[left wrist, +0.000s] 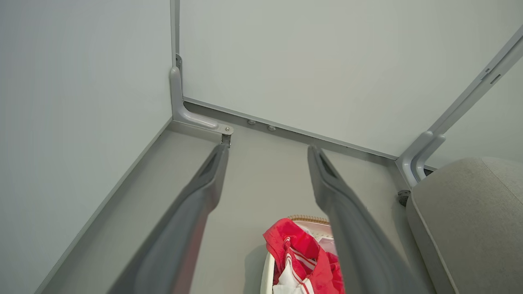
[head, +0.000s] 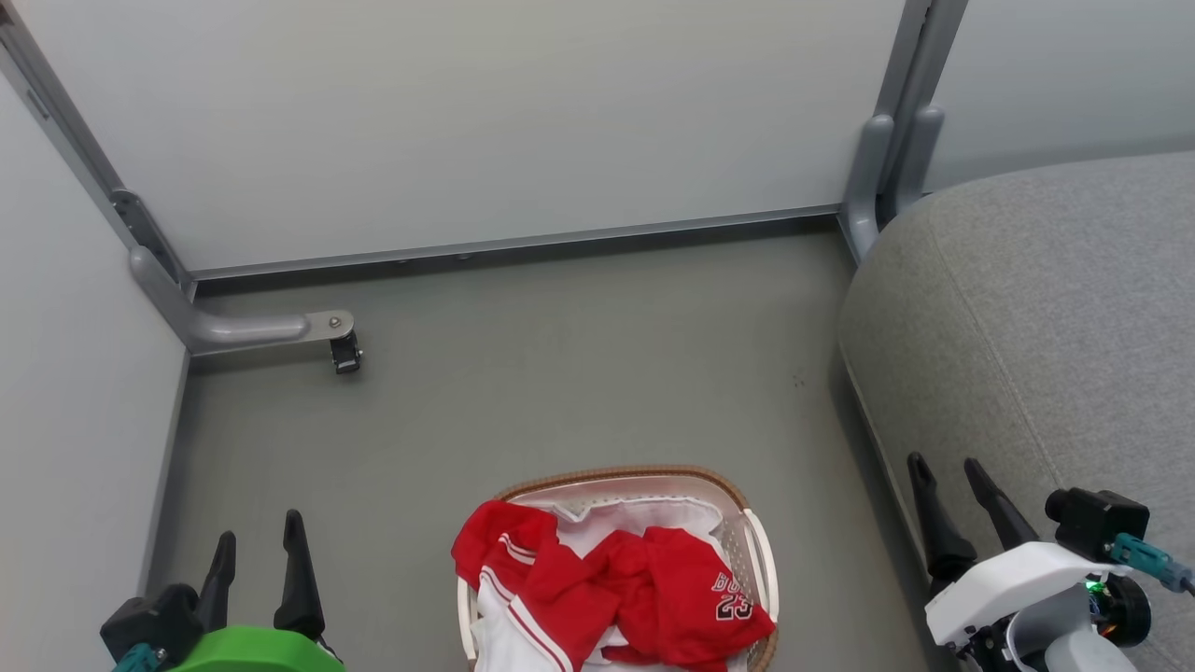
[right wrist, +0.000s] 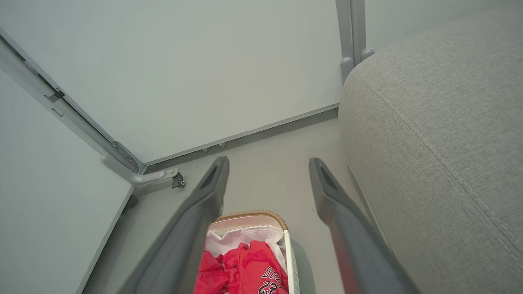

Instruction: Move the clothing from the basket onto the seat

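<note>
The red basketball clothing lies heaped in the laundry basket, which stands on the grey floor at the near centre of the head view. One red-and-white striped piece is draped over the basket's left rim. The piece printed with 23 lies toward the right, and the white liner shows behind the heap at the far end.

The left gripper hangs to the left of the basket and the right gripper to its right. Both have their fingers spread apart and hold nothing. Each stands clear of the basket at about the same distance, fingers pointing far.

The grey sofa seat is on the right, just beside the right gripper and across the basket from the left one. I judge the right arm better placed: the heap lies to its near left and the seat is on its own side.
</note>
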Available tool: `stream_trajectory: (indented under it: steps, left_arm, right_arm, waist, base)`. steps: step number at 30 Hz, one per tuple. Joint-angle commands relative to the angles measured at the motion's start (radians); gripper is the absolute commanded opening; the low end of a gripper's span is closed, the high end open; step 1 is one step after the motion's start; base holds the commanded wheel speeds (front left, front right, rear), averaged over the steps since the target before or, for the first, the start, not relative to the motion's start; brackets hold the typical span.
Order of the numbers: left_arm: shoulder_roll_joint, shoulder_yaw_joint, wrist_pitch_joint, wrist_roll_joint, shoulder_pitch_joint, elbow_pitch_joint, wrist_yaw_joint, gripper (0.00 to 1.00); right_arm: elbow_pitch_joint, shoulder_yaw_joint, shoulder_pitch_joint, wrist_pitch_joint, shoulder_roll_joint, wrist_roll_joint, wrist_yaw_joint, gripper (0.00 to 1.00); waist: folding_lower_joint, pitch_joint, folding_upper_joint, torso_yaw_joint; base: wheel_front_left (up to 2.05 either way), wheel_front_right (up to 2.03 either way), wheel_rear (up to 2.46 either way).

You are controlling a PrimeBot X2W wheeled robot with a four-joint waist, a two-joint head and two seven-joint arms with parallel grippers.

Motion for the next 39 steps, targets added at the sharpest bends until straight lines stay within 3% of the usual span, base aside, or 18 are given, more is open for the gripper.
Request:
stream_trajectory:
  steps: [1,39]
  left_arm:
    - [0.002,0.001,-0.011,0.03,0.005,-0.01,0.006,1.0]
    - [-0.022,-0.011,-0.091,0.33,0.033,0.0,0.0,1.0]
  right_arm:
    - [-0.003,0.004,0.001,-0.01,-0.012,-0.028,0.0,1.0]
    - [-0.006,0.013,0.01,-0.09,-0.006,-0.309,0.0,1.0]
  waist:
    - [0.0,0.001,-0.0001,-0.001]
    - [0.0,0.038,-0.0001,-0.007]
  base:
    - [0.0,0.0,0.0]
    - [0.0,0.0,0.0]
